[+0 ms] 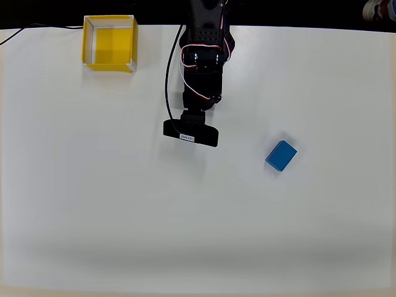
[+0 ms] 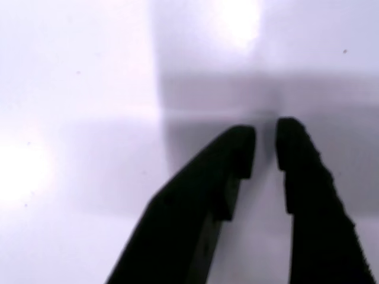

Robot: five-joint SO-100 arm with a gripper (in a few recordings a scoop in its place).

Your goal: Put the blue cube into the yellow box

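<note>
The blue cube (image 1: 281,155) lies on the white table (image 1: 124,204), right of centre in the overhead view. Far from it, at the back left corner, stands the yellow box (image 1: 86,42), open-topped with nothing inside. My black arm (image 1: 201,62) reaches in from the back edge, and its wrist camera bar (image 1: 190,133) sits well left of the cube, covering the fingers. In the wrist view my gripper (image 2: 265,133) hangs over bare table. Its two black fingertips are nearly together with only a thin slit between them, and they hold nothing.
A black cable (image 1: 167,80) runs along the left of the arm in the overhead view. Another thin cable (image 1: 25,30) crosses the back left edge beside the box. White tabletop stretches across the front and both sides.
</note>
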